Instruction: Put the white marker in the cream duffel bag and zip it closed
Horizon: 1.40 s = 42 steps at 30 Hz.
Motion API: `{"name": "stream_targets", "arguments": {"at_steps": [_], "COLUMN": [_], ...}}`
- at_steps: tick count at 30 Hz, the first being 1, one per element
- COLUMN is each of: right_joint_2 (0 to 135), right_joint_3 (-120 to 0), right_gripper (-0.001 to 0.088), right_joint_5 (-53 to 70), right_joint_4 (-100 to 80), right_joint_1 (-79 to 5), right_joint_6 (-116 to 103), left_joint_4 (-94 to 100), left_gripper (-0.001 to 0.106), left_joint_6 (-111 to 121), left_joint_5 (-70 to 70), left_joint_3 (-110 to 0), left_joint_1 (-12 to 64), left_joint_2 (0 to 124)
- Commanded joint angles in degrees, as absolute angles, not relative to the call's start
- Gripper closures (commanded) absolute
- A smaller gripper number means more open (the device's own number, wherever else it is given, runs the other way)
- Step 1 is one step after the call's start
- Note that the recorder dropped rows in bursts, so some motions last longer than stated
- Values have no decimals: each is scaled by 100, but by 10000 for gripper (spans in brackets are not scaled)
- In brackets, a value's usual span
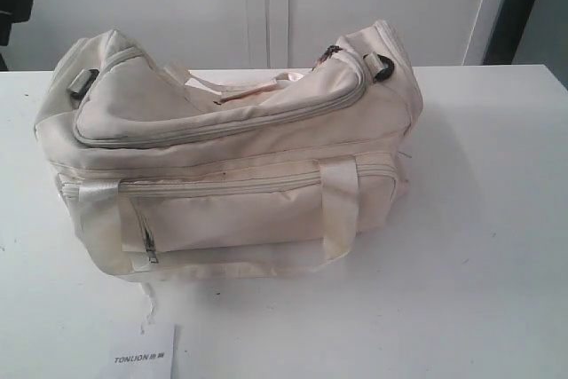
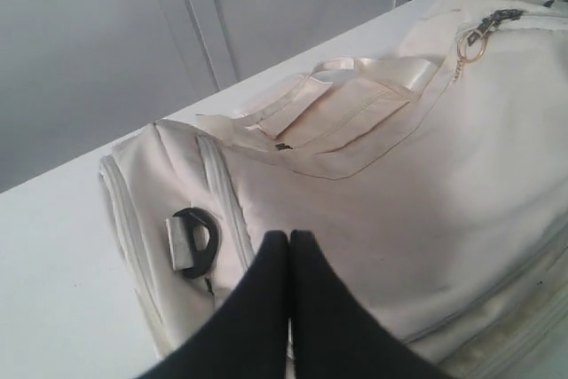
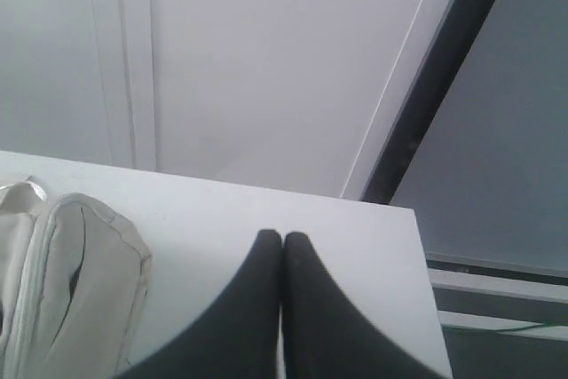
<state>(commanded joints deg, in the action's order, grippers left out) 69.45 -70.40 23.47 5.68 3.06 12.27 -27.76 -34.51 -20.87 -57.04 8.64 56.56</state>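
Leftmost, the left gripper hangs above the end of the cream duffel bag, fingertips pressed together, empty. The bag sits on the table, top flap closed; where the white marker lies I cannot tell. Rightward, the right gripper is likewise pinched together, empty.

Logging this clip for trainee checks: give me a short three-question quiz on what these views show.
1. True or false: the left hand is shut and holding nothing.
2. What lies on the table on the bag's pocket side? A) a printed card B) scissors C) a cup
3. Fill in: the marker shows in ___ of the three views.
Key: 1 true; 2 A; 3 none.
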Motion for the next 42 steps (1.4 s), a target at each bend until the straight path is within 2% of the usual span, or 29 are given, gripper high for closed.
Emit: {"name": "stream_targets", "arguments": {"at_steps": [9,19,31,42], "right_joint_2": [6068,5140,4673,4673], "right_joint_3": [-5797,-5081,-4938,-4938], "right_gripper": [868,868,868,868], "right_joint_5": [1879,1412,1516,1504], "right_joint_4": [568,568,556,556], "right_joint_1": [306,306,306,306], "right_joint_6": [1327,1327,1327,1327], "left_joint_4": [-2373,-2373,-2412,-2388], "left_gripper": [1053,1053,1053,1053], "left_joint_6": [-3451,-3451,-3279,-3320], "left_joint_5": [-2095,-2105,-3168,-3129], "left_joint_3": [-5325,-4941,-4769,-4769], "left_joint_1": [864,864,864,864], "left_joint_2": [5203,4486,3297,3256]}}
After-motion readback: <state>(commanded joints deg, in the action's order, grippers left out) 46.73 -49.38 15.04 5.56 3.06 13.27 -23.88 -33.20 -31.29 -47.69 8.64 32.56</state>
